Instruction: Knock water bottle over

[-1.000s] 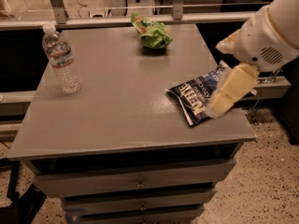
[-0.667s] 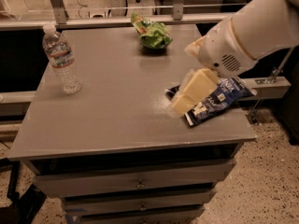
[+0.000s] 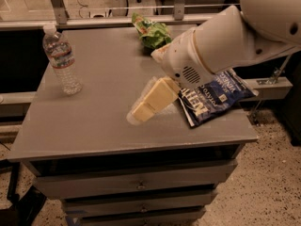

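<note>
The water bottle (image 3: pixel 61 60) stands upright at the far left of the grey table top (image 3: pixel 94 126), clear and ribbed with a white cap and a coloured label band. My gripper (image 3: pixel 141 111) reaches in from the right on a white arm and hangs over the middle of the table, pointing down and to the left. It is well to the right of the bottle and nearer the front edge, apart from it.
A dark blue snack bag (image 3: pixel 214 100) lies at the right side of the table, partly under my arm. A green bag (image 3: pixel 151 32) lies at the back centre. A rail (image 3: pixel 117 20) runs behind the table. Drawers (image 3: pixel 138 185) are below the top.
My arm has swept left from the table's right edge, over the blue bag, to the middle of the table. The bottle has not moved.
</note>
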`<state>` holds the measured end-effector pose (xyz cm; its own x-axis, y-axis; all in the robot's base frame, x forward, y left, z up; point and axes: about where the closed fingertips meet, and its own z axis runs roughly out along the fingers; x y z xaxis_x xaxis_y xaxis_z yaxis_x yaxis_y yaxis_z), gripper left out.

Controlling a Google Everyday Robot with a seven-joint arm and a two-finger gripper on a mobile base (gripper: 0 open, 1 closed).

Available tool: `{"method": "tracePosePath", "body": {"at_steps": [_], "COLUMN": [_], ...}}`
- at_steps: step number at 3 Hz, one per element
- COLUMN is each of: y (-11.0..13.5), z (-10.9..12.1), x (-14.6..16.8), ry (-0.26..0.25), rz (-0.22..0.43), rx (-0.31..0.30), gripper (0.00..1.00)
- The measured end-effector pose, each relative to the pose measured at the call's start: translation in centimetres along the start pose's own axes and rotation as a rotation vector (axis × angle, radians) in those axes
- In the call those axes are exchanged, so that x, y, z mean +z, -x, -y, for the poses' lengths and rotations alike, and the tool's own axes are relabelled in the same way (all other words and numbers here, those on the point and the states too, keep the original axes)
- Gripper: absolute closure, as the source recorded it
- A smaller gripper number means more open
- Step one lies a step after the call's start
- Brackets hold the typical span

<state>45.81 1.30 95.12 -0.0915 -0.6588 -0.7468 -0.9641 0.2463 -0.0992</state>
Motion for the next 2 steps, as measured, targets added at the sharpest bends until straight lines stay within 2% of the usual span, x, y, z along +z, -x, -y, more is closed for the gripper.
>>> {"method": "tracePosePath", "body": {"at_steps": [1,2], "y": [0.0,0.5], "z": [0.0,0.4], "x": [0.0,1.4], "ry": [0.000,-0.020], "rz": [0.000,0.048], "rx": [0.000,0.024], "gripper": [0.00,0.00]}}
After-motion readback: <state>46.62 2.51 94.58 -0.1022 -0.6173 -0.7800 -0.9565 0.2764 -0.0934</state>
